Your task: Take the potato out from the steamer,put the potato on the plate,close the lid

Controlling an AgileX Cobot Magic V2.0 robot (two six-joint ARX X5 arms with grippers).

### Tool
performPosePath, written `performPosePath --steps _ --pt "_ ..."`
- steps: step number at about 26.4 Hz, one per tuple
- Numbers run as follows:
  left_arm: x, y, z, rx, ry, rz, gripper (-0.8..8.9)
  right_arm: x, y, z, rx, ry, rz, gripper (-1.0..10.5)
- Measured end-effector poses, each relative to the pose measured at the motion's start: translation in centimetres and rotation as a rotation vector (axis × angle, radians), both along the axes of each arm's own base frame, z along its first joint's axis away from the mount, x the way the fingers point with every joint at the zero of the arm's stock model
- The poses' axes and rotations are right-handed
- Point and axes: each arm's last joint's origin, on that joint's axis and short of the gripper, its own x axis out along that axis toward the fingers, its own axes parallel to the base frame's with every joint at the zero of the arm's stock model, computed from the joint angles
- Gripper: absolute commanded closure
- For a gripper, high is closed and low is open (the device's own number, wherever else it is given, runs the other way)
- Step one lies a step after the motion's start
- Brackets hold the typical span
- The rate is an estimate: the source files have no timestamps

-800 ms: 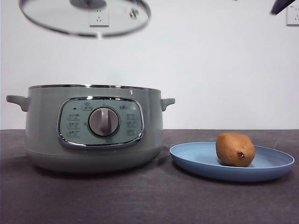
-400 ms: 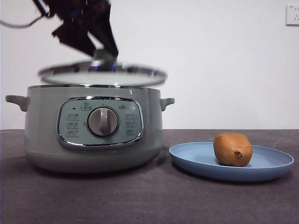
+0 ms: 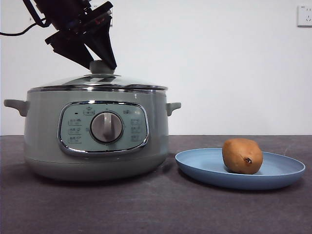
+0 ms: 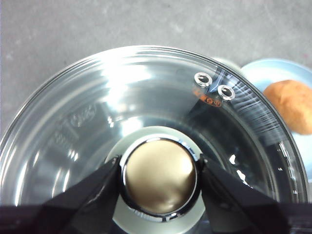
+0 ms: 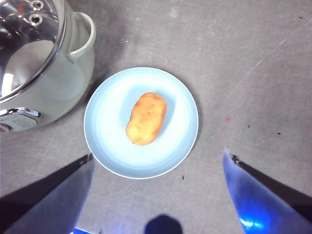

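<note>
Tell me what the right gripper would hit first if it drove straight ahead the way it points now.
Probably the plate. The right gripper hangs open above the table, and the plate's near edge, with the potato on it, lies roughly between its jaws. Depth is unclear, so it might meet bare table just beside the plate instead.

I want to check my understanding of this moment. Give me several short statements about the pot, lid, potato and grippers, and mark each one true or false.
1. The lid sits on the steamer. True.
2. The potato lies inside the steamer. False: it lies on the plate.
3. The left gripper grips the lid's knob. True.
4. The right gripper holds the potato. False: it is open, above the plate.
</note>
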Motion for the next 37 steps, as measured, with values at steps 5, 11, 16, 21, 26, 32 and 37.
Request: performPosePath --steps 5,11,16,21,26,32,37 --pt "-0.12 0.05 0.03 0.004 0.008 0.002 8.22 0.0 0.0 0.0 0.0 0.0 0.0 5.1" --pt "-0.29 0.19 0.15 0.033 0.02 0.022 8.22 0.0 0.0 0.0 0.0 0.0 0.0 5.1" --pt "-0.32 0.16 0.19 0.036 0.017 0.025 8.14 0.0 0.0 0.0 0.0 0.0 0.0 5.1" --pt "-0.3 0.15 0.21 0.035 0.014 0.025 8.18 -0.01 0.0 -0.01 0.001 0.002 0.001 5.1" --pt "-0.27 0.13 0.24 0.029 0.011 0.028 6.55 -0.04 -0.01 -0.03 0.0 0.005 0.002 5.1" --pt "-0.24 0.19 0.05 0.022 0.026 0.07 3.7 -0.04 -0.01 -0.03 0.0 0.005 0.002 5.1" --pt "0.08 0.25 0.3 0.007 -0.008 0.084 3.7 -0.04 -0.01 -0.03 0.0 0.005 0.002 5.1"
